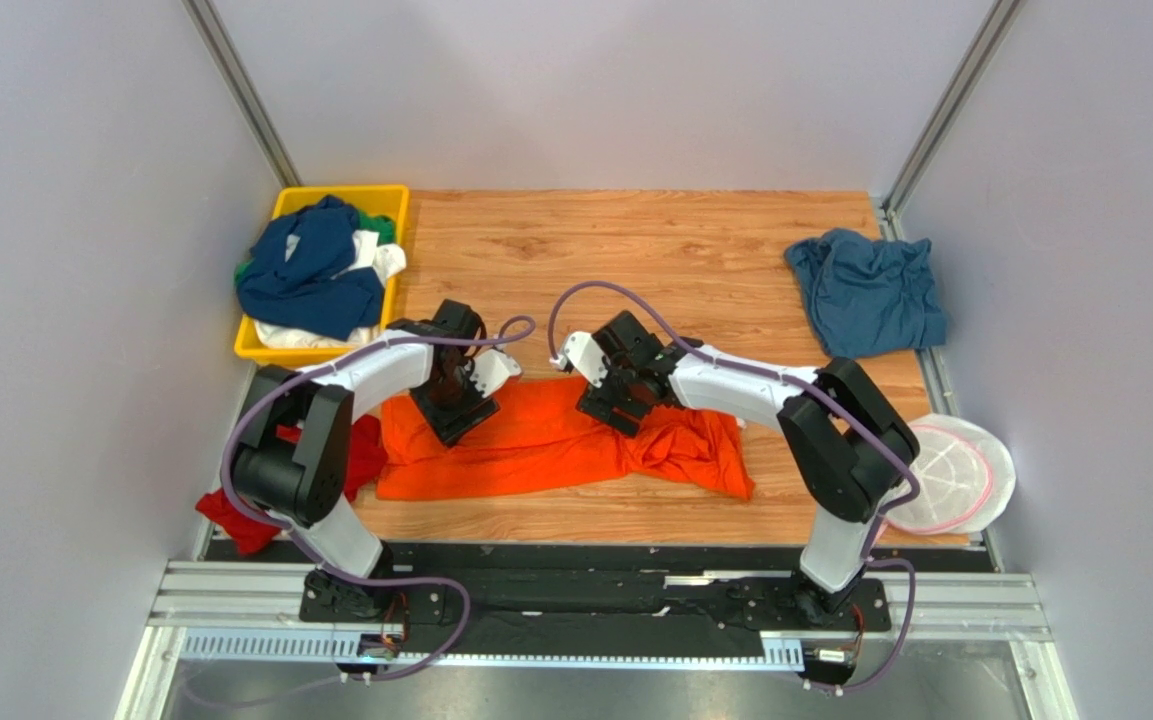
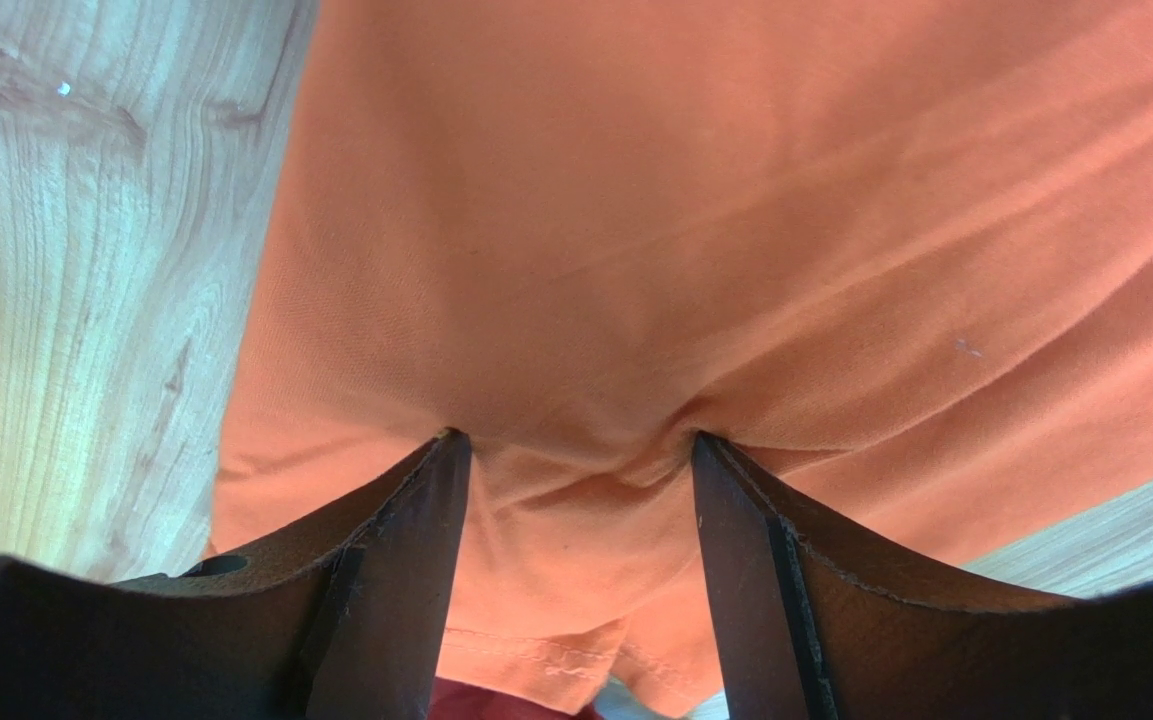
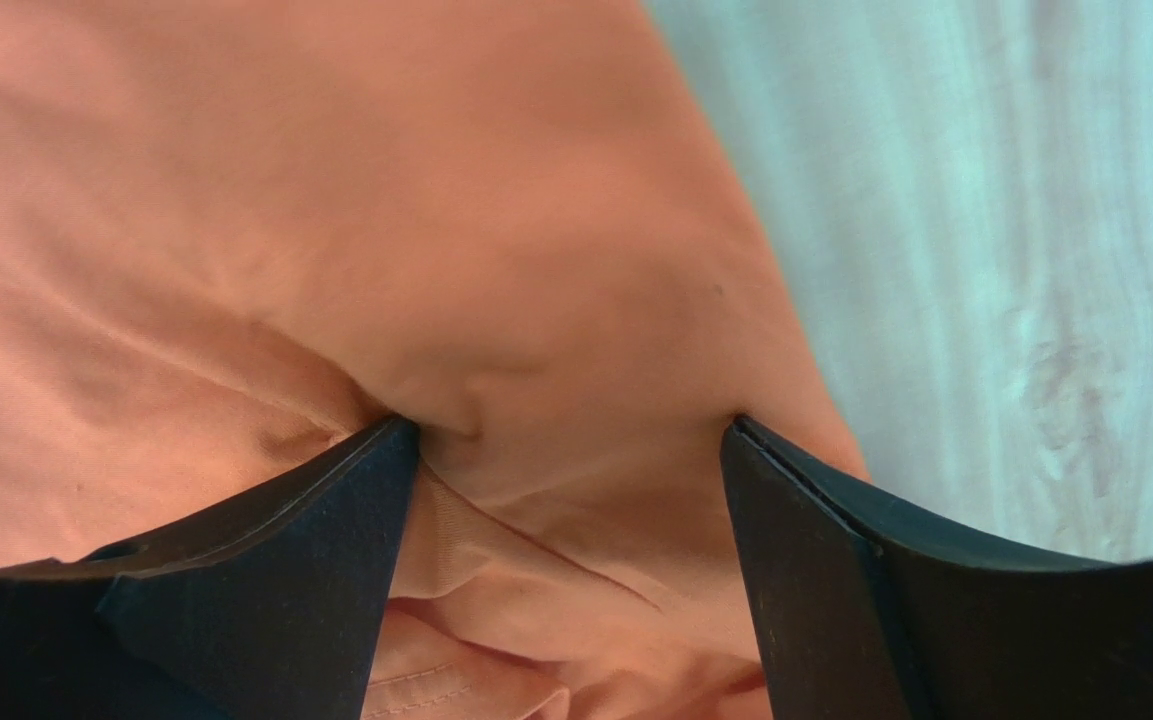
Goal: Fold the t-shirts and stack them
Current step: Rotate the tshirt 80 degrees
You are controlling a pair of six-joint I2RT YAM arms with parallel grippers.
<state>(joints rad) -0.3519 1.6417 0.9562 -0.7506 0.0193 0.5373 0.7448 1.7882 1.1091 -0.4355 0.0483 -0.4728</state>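
Observation:
A bright orange t-shirt (image 1: 537, 443) lies spread across the near middle of the wooden table (image 1: 657, 255). My left gripper (image 1: 458, 416) is part open, its fingertips pressed down on the shirt's left part (image 2: 612, 300), cloth bunched between the jaws. My right gripper (image 1: 615, 408) is open, its tips pressed on the shirt's right part (image 3: 387, 225) near its edge. A steel-blue t-shirt (image 1: 868, 290) lies crumpled at the back right. A red shirt (image 1: 259, 503) hangs at the left table edge. Navy, white and green shirts (image 1: 312, 270) are heaped in the tray.
A yellow plastic tray (image 1: 387, 198) stands at the back left corner. A round white-and-pink disc (image 1: 961, 477) lies at the near right edge. Grey walls close in the table on three sides.

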